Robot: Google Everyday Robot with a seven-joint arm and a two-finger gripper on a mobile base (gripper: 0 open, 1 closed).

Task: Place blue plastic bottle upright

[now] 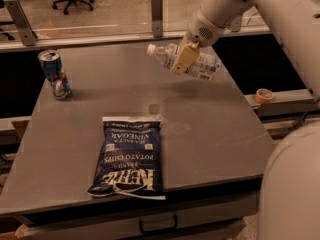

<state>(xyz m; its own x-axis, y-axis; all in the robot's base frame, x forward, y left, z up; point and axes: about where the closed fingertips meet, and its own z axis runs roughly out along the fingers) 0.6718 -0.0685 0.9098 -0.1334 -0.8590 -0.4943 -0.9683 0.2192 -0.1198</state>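
The blue plastic bottle is a clear ribbed bottle with a white cap at its left end and a printed label. It hangs tilted, close to horizontal, above the far right part of the grey table. My gripper comes down from the white arm at the upper right and is shut on the bottle's middle, with a tan finger pad across its front. The bottle is off the table surface.
A blue-patterned drink can stands upright at the table's far left. A dark blue chip bag lies flat near the front middle. A roll of orange tape sits on a ledge to the right. A glass barrier runs behind the table.
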